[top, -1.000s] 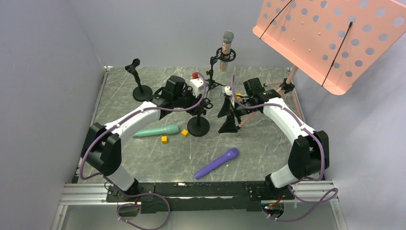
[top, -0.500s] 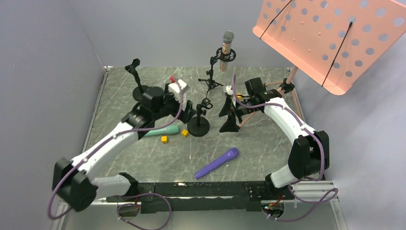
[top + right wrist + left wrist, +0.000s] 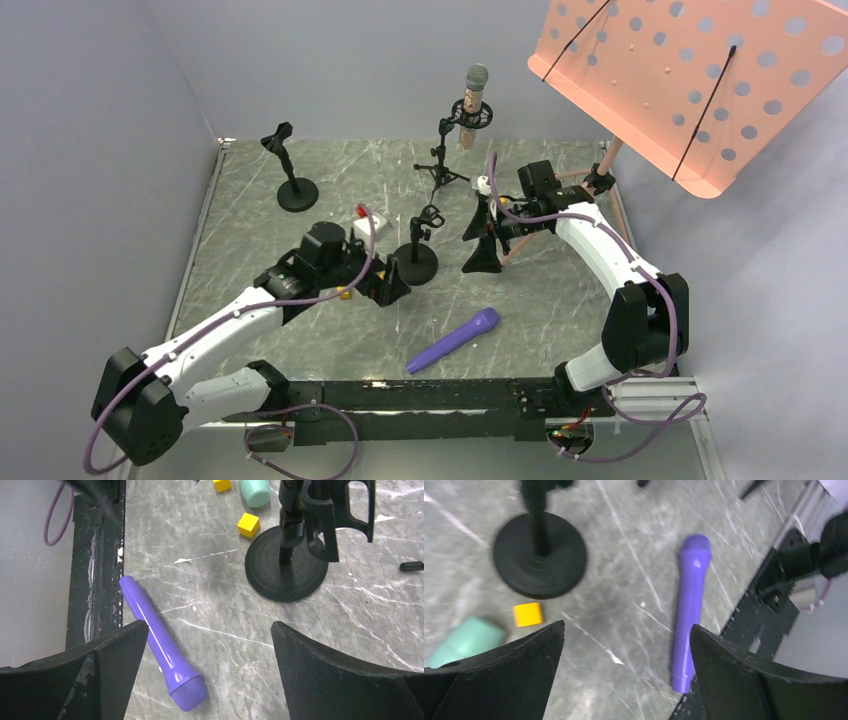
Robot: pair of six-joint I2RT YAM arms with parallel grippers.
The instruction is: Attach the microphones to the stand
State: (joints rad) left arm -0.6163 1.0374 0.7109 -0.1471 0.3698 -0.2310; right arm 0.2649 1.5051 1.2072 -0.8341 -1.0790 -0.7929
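Left hand (image 3: 626, 627): spread wide, empty, low at centre-left, likely lining up on a microphone
Teal microphone (image 3: 466, 641): lying on counter (image 3: 250, 200), lower left of wrist view
Purple microphone (image 3: 453, 340): lying lower centre, unmounted
Copper microphone (image 3: 472, 100): upright in stand (image 3: 440, 150), upper centre
Right hand (image 3: 210, 625): wide, empty, right of centre

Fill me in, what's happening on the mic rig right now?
The pinkish-copper microphone sits clipped in the tripod stand at the back. The purple microphone and the teal microphone lie flat on the table. Both arms are empty: the left gripper hovers open near the round-base stand, and the right gripper is open too.
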